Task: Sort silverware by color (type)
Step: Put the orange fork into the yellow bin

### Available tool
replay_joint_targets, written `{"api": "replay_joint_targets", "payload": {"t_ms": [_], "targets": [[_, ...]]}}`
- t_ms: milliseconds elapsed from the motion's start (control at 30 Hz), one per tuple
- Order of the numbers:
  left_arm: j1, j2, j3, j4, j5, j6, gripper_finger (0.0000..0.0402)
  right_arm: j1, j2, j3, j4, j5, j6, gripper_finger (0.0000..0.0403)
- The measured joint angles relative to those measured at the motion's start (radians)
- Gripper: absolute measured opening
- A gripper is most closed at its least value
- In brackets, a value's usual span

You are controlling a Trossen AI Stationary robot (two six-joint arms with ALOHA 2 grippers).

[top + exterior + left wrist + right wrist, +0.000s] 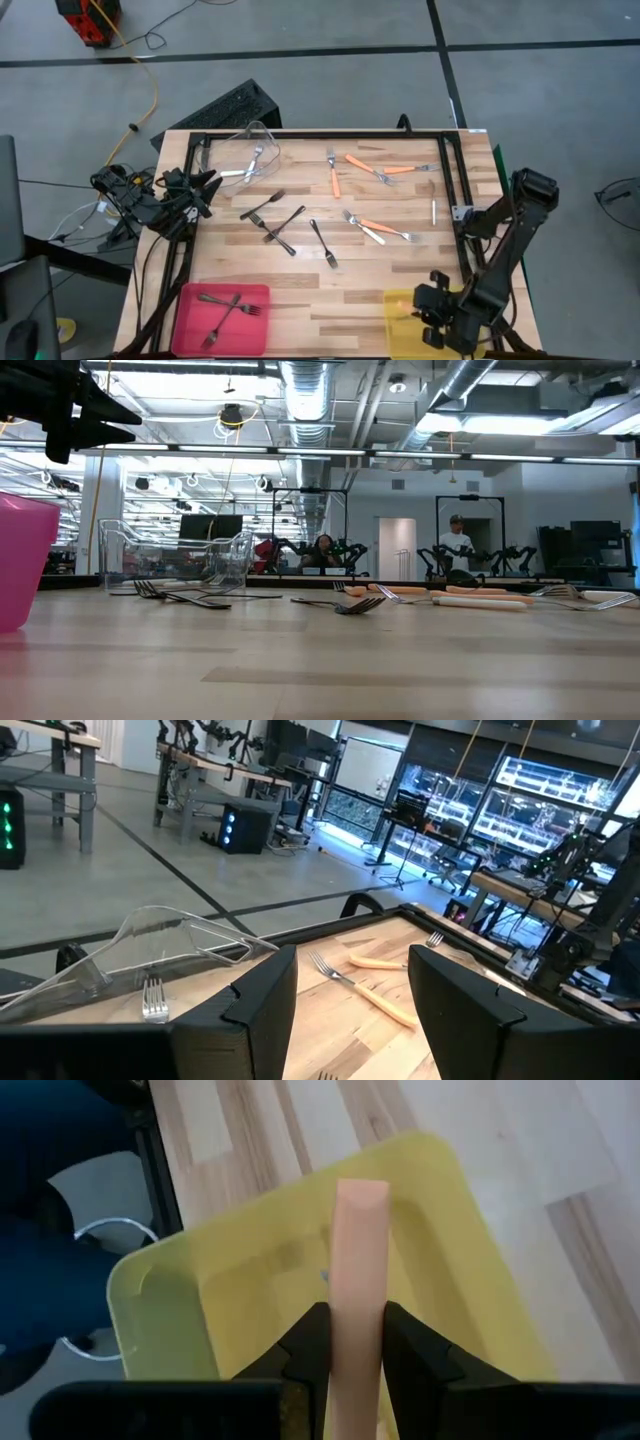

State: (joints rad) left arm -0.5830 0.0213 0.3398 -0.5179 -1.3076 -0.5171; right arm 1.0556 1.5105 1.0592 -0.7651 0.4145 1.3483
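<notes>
My right gripper [432, 312] hangs over the yellow bin [400, 302] at the near right corner, shut on an orange-handled fork [360, 1250]. Its head is hidden behind the gripper. My left gripper [205, 185] waits open at the table's left edge, pointing level toward the clear bin [150, 945]. A silver fork [153, 998] lies in that bin. Several orange-handled forks [365, 165], a silver one [360, 228] and four dark ones [285, 228] lie flat on the wooden top. Two dark forks [225, 308] lie in the pink bin [190, 330]. My right gripper pinches the orange handle [358, 1315] between its two fingers [312, 1342], slanting down from above. The handle runs out ahead between the fingertips, along them. Its free end [362, 1188] hangs over the yellow bin's inside [250, 1280], clear of the bin.
A black frame [450, 170] runs along the table's far, left and right edges. A small pale stick [433, 210] lies near the right rail. Bare wood [330, 300] stretches between the pink and yellow bins. People and other robot stations show in the room beyond.
</notes>
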Motion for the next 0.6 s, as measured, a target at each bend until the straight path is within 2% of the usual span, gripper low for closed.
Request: {"api": "replay_joint_targets", "payload": {"t_ms": [300, 600], "targets": [[0.0, 0.0, 0.0, 0.0, -0.009, -0.003, 0.0178, 0.026, 0.002, 0.0, -0.002, 0.012, 0.042, 0.0099], [0.0, 0.0, 0.0, -0.001, -0.009, -0.003, 0.0178, 0.019, 0.117, 0.0, 0.073, -0.048, 0.035, 0.0099]]}}
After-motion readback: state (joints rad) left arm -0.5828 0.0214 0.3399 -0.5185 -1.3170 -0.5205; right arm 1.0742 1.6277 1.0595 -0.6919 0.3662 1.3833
